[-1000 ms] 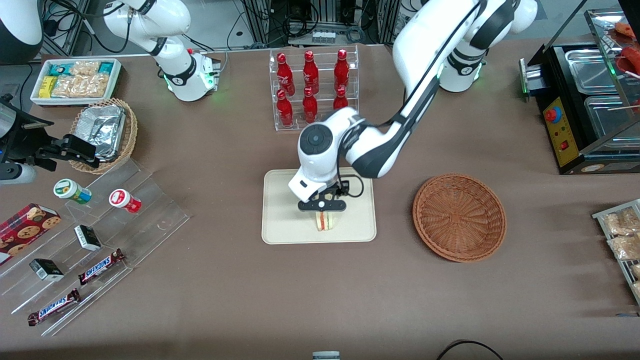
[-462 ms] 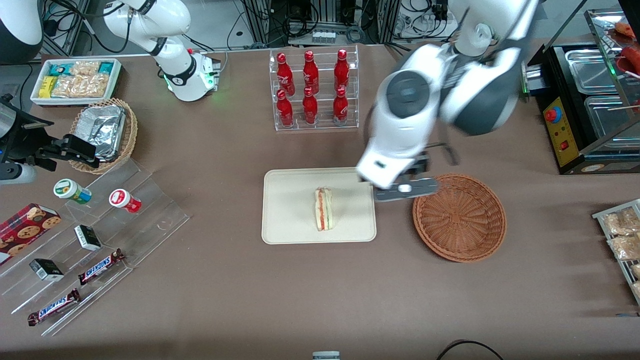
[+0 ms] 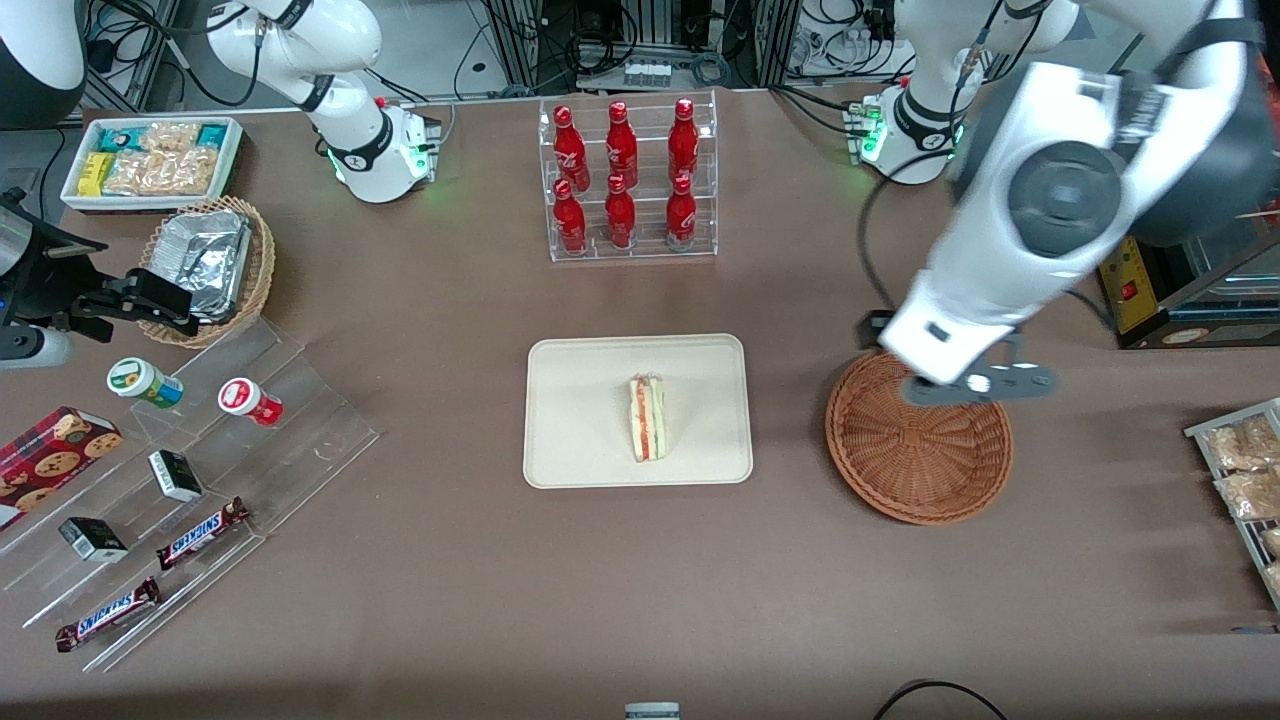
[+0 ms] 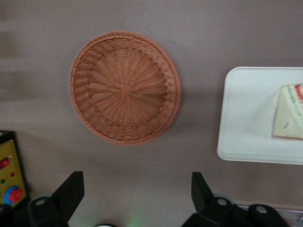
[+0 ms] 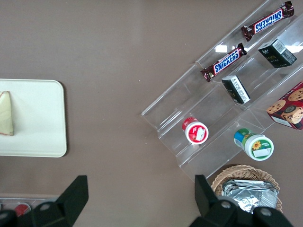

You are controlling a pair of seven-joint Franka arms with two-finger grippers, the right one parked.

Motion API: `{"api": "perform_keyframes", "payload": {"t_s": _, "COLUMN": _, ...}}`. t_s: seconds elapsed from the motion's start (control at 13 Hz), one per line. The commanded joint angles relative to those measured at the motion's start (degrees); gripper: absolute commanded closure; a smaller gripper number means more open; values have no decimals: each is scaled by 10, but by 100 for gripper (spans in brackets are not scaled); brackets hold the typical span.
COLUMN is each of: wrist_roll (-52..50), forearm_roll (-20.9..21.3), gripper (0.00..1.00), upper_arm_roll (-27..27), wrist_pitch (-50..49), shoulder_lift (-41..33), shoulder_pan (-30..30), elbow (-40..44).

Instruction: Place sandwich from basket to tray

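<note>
The sandwich point(image 3: 647, 418), a pale wedge with a red and green filling edge, lies on the cream tray point(image 3: 570, 400) in the middle of the table; the wrist views show it too point(image 4: 289, 112) point(image 5: 5, 114). The reddish-brown basket point(image 3: 918, 450) point(image 4: 125, 87) stands beside the tray, toward the working arm's end, with nothing in it. My gripper point(image 3: 975, 385) point(image 4: 137, 189) hangs high above the basket's rim that is farther from the front camera, open and holding nothing.
A rack of red bottles point(image 3: 625, 180) stands farther from the front camera than the tray. A black food warmer point(image 3: 1170, 230) and a rack of packaged pastries point(image 3: 1245, 480) sit at the working arm's end. Clear steps with snacks point(image 3: 180, 480) lie toward the parked arm's end.
My gripper let go of the sandwich on the tray, rose and swung away over the basket. The sandwich stays where it was set down.
</note>
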Motion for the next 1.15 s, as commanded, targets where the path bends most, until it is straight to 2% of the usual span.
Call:
{"api": "perform_keyframes", "payload": {"t_s": 0.0, "wrist_roll": 80, "forearm_roll": -15, "gripper": 0, "upper_arm_roll": -7, "wrist_pitch": 3, "shoulder_lift": -54, "shoulder_pan": 59, "elbow": -62}}
{"api": "perform_keyframes", "payload": {"t_s": 0.23, "wrist_roll": 130, "forearm_roll": -48, "gripper": 0, "upper_arm_roll": -5, "wrist_pitch": 35, "shoulder_lift": -107, "shoulder_pan": 106, "elbow": -132}}
{"api": "perform_keyframes", "payload": {"t_s": 0.46, "wrist_roll": 151, "forearm_roll": -51, "gripper": 0, "upper_arm_roll": 26, "wrist_pitch": 58, "shoulder_lift": -156, "shoulder_pan": 107, "elbow": -187}}
{"api": "perform_keyframes", "payload": {"t_s": 0.69, "wrist_roll": 185, "forearm_roll": -52, "gripper": 0, "upper_arm_roll": 48, "wrist_pitch": 52, "shoulder_lift": -169, "shoulder_pan": 106, "elbow": -190}}
{"api": "perform_keyframes", "payload": {"t_s": 1.08, "wrist_roll": 184, "forearm_roll": -58, "gripper": 0, "upper_arm_roll": 61, "wrist_pitch": 47, "shoulder_lift": -155, "shoulder_pan": 105, "elbow": -168}}
